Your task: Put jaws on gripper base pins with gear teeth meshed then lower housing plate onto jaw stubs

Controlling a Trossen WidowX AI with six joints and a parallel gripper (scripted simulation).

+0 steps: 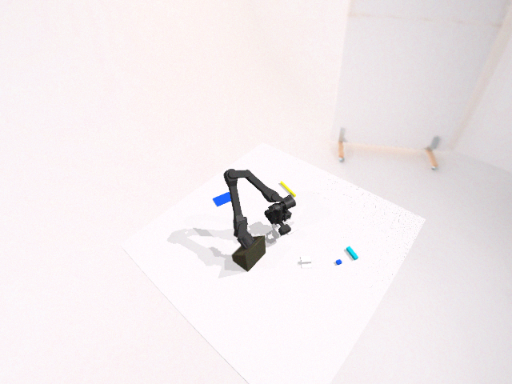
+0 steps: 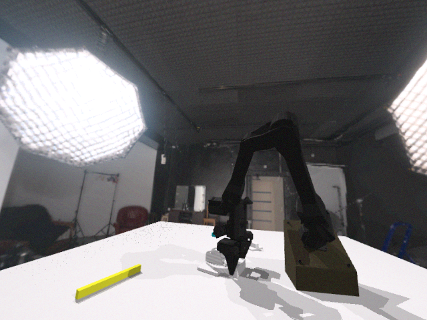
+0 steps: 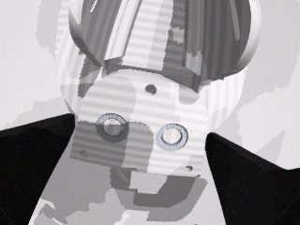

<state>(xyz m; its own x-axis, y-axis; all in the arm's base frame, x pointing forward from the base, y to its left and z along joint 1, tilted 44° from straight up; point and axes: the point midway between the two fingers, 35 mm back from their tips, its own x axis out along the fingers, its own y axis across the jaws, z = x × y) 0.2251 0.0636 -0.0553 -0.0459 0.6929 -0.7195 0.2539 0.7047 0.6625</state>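
Observation:
The pale housing plate (image 3: 141,105) lies over the gripper base (image 3: 230,96) and the inner ends of the two jaws. Round stub ends show inside both ringed holes of the plate. The left jaw (image 3: 94,42) and right jaw (image 3: 227,37) reach up the wrist view, spread apart. The gear teeth are hidden under the plate, and I cannot tell whether it is fully level. My gripper (image 3: 142,130) (image 2: 237,265) is open and empty, low over the assembly, with one black finger on each side of the plate. No finger visibly grips it.
A yellow bar (image 1: 287,189) (image 2: 108,281) and a blue slab (image 1: 218,201) lie on the table (image 1: 298,310). A small white part (image 1: 306,262), a blue block (image 1: 338,262) and a teal bar (image 1: 351,253) lie on the other side. The arm's dark base block (image 1: 252,255) (image 2: 325,281) stands near the assembly.

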